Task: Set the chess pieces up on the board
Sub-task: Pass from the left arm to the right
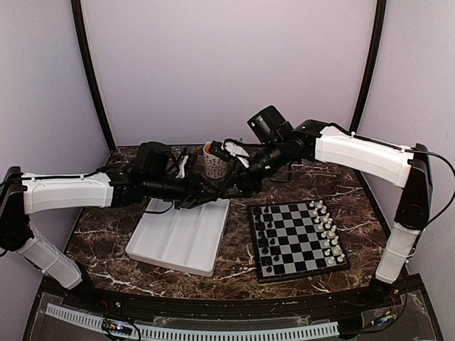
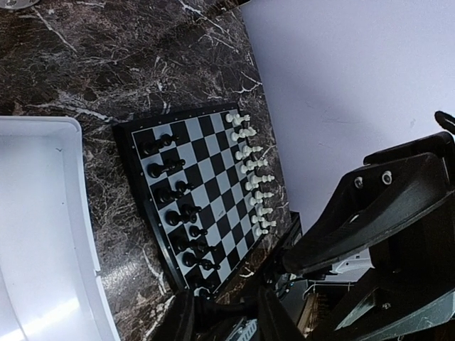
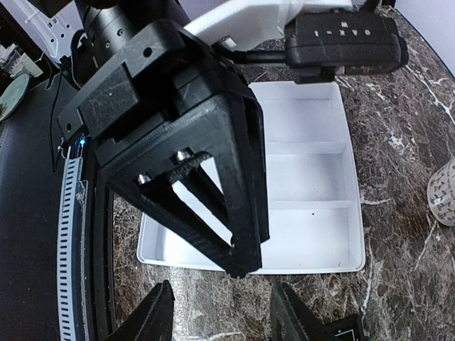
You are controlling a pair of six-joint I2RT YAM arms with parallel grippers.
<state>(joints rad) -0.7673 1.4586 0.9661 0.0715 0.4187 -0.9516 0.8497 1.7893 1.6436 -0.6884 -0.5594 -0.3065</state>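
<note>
The board (image 1: 300, 240) lies on the right of the table. Black chess pieces (image 1: 264, 238) stand along its left side and white ones (image 1: 327, 229) along its right. In the left wrist view the board (image 2: 213, 177) shows black pieces (image 2: 178, 206) and white pieces (image 2: 254, 177). My left gripper (image 2: 222, 317) is shut on a black chess piece (image 2: 226, 311) that lies crosswise between its fingers. My right gripper (image 3: 224, 316) is open with nothing between its fingers. It faces the left gripper's black frame (image 3: 192, 142). The two grippers meet above the tray's far right corner (image 1: 226, 187).
A white compartmented tray (image 1: 178, 238) lies left of the board, with no pieces showing in the part in view (image 3: 313, 177). A patterned mug (image 1: 215, 162) stands behind the grippers. The right arm (image 2: 398, 213) fills the right of the left wrist view.
</note>
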